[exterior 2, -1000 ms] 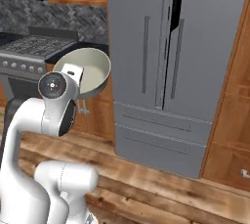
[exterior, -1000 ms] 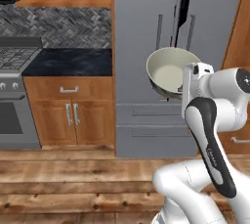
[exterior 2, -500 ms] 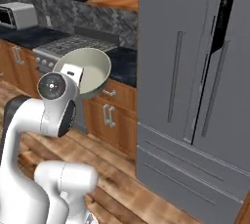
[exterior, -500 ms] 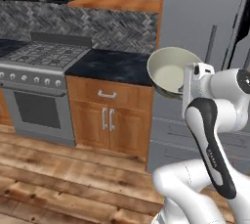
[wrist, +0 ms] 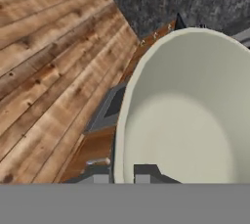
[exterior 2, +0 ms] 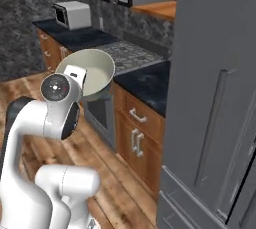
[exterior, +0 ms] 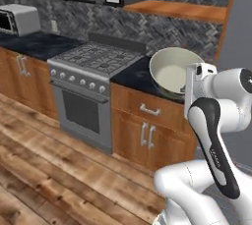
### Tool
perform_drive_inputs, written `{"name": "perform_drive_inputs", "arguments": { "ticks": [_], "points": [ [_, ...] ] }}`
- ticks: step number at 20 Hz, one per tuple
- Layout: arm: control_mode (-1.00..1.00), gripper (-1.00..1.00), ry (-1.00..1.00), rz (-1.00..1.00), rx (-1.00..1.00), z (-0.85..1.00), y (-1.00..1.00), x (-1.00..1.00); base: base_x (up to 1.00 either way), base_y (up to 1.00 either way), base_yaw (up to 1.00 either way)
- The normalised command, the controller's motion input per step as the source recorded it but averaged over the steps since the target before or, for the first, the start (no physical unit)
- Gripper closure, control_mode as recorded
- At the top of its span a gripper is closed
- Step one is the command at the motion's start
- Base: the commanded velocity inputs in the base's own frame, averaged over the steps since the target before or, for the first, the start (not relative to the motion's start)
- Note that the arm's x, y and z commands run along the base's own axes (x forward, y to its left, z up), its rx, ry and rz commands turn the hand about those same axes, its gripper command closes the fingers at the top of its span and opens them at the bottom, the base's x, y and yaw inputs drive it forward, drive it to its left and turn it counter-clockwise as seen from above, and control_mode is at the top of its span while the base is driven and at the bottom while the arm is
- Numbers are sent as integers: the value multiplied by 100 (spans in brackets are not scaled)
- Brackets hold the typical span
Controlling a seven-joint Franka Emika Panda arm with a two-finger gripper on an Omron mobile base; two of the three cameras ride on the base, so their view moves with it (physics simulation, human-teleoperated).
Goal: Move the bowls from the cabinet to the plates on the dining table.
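Left base view: claw (exterior: 189,89) clamped on the tilted bowl's (exterior: 172,71) rim above wood floor (exterior: 54,160), facing stove (exterior: 91,64).

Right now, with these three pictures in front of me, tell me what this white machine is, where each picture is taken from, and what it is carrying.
The white machine is a robot arm on a base that can drive, in a rendered kitchen. Two pictures come from cameras on the base, behind the arm to its left and right. The third comes from a camera on the hand. The gripper is shut on the rim of a cream bowl, held up in the air and tipped on its side. Behind it are a stove, a dark counter over wooden cabinets, a toaster oven and a grey fridge.
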Motion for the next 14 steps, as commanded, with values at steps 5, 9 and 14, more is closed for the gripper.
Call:
{"name": "perform_drive_inputs", "arguments": {
  "ticks": [5,9,14],
  "points": [
    [100,100,0,0,0,0,0,0,89,0,52],
    [100,100,0,0,0,0,0,0,87,1,49],
    [100,100,0,0,0,0,0,0,80,12,48]
  ]
}}
